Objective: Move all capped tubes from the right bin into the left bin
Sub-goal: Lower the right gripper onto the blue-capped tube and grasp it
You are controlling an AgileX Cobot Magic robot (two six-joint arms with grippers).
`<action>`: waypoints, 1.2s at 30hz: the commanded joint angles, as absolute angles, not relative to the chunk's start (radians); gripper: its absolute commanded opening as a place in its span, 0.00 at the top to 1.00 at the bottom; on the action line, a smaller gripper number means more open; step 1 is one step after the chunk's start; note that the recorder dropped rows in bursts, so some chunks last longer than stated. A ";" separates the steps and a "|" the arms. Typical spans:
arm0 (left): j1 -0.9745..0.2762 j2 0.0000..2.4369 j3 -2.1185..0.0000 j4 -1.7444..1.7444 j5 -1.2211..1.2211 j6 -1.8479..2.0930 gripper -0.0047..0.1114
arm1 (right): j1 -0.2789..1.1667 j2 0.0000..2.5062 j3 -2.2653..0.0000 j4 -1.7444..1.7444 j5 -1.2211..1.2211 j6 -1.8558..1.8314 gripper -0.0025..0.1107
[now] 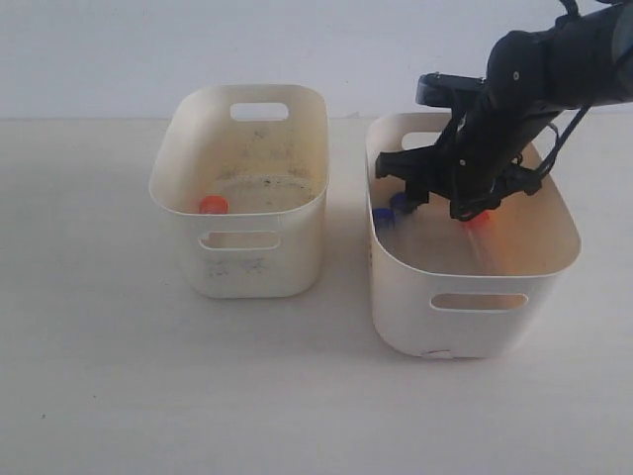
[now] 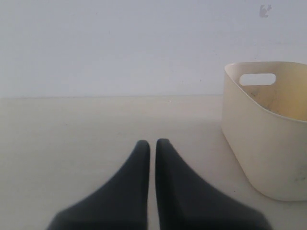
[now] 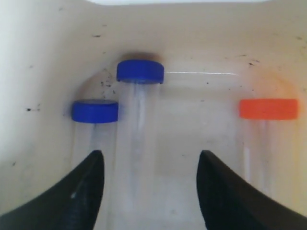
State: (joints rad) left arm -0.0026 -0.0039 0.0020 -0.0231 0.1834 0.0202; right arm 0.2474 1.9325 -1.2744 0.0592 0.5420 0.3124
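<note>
My right gripper (image 1: 438, 208) reaches down into the right bin (image 1: 465, 317), open. In the right wrist view its jaws (image 3: 151, 154) stand apart around the clear body of a blue-capped tube (image 3: 140, 71) without gripping it. A second blue-capped tube (image 3: 95, 111) lies just outside one finger, and an orange-capped tube (image 3: 268, 109) lies outside the other. The exterior view shows the blue caps (image 1: 388, 214) and the orange-capped tube (image 1: 480, 224) beneath the arm. In the left bin (image 1: 247, 267) lies one orange-capped tube (image 1: 213, 205). My left gripper (image 2: 152, 143) is shut and empty, well above the table beside the left bin (image 2: 259, 143).
Both bins stand side by side on a pale table (image 1: 99, 376) with a narrow gap between them. A white wall (image 1: 99, 49) runs behind. The right arm (image 1: 554, 69) comes in from the upper right above the right bin's far rim.
</note>
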 commanded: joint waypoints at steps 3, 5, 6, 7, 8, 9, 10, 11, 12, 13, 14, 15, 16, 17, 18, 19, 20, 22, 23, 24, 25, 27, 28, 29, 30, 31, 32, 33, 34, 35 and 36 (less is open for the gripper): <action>-0.010 0.000 0.000 -0.026 0.174 0.016 0.92 | 0.237 1.932 -1.278 0.042 0.493 0.315 0.42; -0.010 0.000 0.000 -0.026 0.174 0.016 0.92 | 0.237 1.936 -1.278 0.042 0.475 0.319 0.42; -0.010 0.000 0.000 -0.026 0.174 0.016 0.92 | 0.237 1.938 -1.278 0.042 0.467 0.322 0.42; -0.010 0.000 0.000 -0.026 0.174 0.016 0.92 | 0.237 1.943 -1.278 0.042 0.457 0.324 0.42; -0.010 0.000 0.000 -0.026 0.174 0.016 0.92 | 0.237 1.947 -1.278 0.042 0.451 0.331 0.42; -0.010 0.000 0.000 -0.026 0.174 0.016 0.92 | 0.237 1.956 -1.278 0.042 0.446 0.338 0.42; -0.010 0.000 0.000 -0.026 0.174 0.016 0.92 | 0.237 1.966 -1.278 0.042 0.444 0.338 0.42; -0.010 0.000 0.000 -0.026 0.174 0.016 0.92 | 0.237 1.970 -1.278 0.042 0.441 0.338 0.42; -0.010 0.000 0.000 -0.026 0.174 0.016 0.92 | 0.237 1.978 -1.278 0.042 0.436 0.338 0.42; -0.010 0.000 0.000 -0.026 0.174 0.016 0.92 | 0.237 1.983 -1.278 0.044 0.430 0.338 0.42; -0.010 0.000 0.000 -0.026 0.174 0.016 0.92 | 0.237 1.985 -1.278 0.044 0.425 0.338 0.42; -0.010 0.000 0.000 -0.026 0.174 0.016 0.92 | 0.237 1.987 -1.278 0.044 0.416 0.338 0.42; -0.010 0.000 0.000 -0.026 0.174 0.016 0.92 | 0.237 1.991 -1.278 0.044 0.412 0.338 0.42; -0.010 0.000 0.000 -0.026 0.174 0.016 0.92 | 0.237 1.996 -1.278 0.044 0.407 0.338 0.42; -0.010 0.000 0.000 -0.026 0.174 0.016 0.92 | 0.237 1.998 -1.278 0.044 0.403 0.338 0.42; -0.010 0.000 0.000 -0.026 0.174 0.016 0.92 | 0.237 2.002 -1.278 0.044 0.403 0.338 0.42; -0.010 0.000 0.000 -0.026 0.174 0.016 0.92 | 0.237 2.008 -1.278 0.044 0.401 0.338 0.42; -0.010 0.000 0.000 -0.026 0.174 0.016 0.92 | 0.237 2.022 -1.278 0.044 0.401 0.336 0.42; -0.010 0.000 0.000 -0.026 0.174 0.016 0.92 | 0.237 2.029 -1.278 0.044 0.403 0.334 0.42; -0.010 0.000 0.000 -0.026 0.174 0.016 0.92 | 0.237 2.036 -1.278 0.042 0.405 0.334 0.42; -0.010 0.000 0.000 -0.026 0.174 0.016 0.92 | 0.237 2.043 -1.278 0.042 0.405 0.331 0.42; -0.010 0.000 0.000 -0.026 0.174 0.016 0.92 | 0.238 2.050 -1.278 0.042 0.407 0.331 0.42; -0.010 0.000 0.000 -0.026 0.174 0.016 0.92 | 0.238 2.050 -1.278 0.040 0.405 0.329 0.42; -0.010 0.000 0.000 -0.026 0.174 0.016 0.92 | 0.238 2.050 -1.278 0.028 0.405 0.324 0.42; -0.010 0.000 0.000 -0.026 0.174 0.016 0.92 | 0.238 2.050 -1.278 0.022 0.406 0.324 0.42; -0.010 0.000 0.000 -0.026 0.174 0.016 0.92 | 0.238 2.056 -1.278 0.013 0.415 0.324 0.42; -0.010 0.000 0.000 -0.026 0.174 0.016 0.92 | 0.238 2.064 -1.278 0.013 0.421 0.324 0.42; -0.010 0.000 0.000 -0.026 0.174 0.016 0.92 | 0.240 2.071 -1.278 0.014 0.421 0.324 0.42; -0.010 0.000 0.000 -0.026 0.174 0.016 0.92 | 0.240 2.079 -1.278 0.014 0.421 0.324 0.42; -0.010 0.000 0.000 -0.026 0.174 0.016 0.92 | 0.240 2.081 -1.278 0.014 0.425 0.324 0.42; -0.010 0.000 0.000 -0.026 0.174 0.016 0.92 | 0.240 2.086 -1.278 0.000 0.434 0.316 0.42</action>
State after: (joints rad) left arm -0.0026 -0.0039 0.0020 -0.0231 0.1817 0.0202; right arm 0.2427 2.0733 -1.2763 0.0260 0.4139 0.3262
